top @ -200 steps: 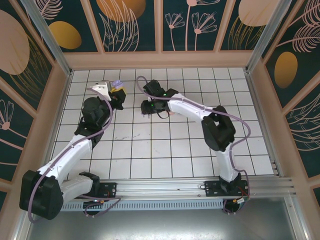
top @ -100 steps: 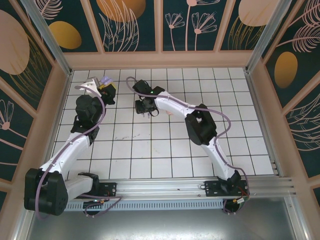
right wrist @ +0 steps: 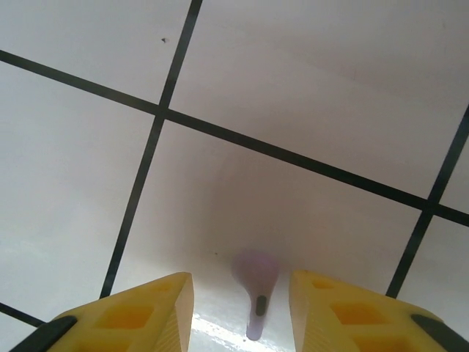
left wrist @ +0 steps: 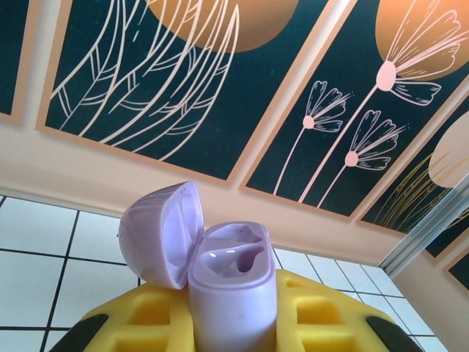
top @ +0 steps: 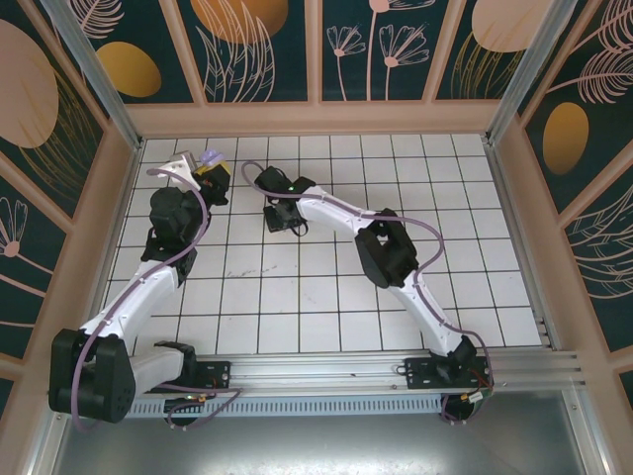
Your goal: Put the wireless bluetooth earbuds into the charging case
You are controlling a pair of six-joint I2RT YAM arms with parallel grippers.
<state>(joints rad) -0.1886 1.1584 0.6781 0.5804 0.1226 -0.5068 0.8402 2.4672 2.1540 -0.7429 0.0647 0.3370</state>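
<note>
While left gripper (left wrist: 234, 331) clamps the open charging case (left wrist: 233, 273) upright, I see lilac earbud (right wrist: 255, 284) lying flat inside right gripper (right wrist: 240, 295), jaws parted, stem pointing back toward wrist.

Right wrist: small lilac-grey stemmed earbud (right wrist: 255, 290) is blurred, but I can make out its stem end. Left wrist: base of open lilac plastic charging case (left wrist: 233, 293) hidden between yellow fingers (left wrist: 146, 323)
</note>
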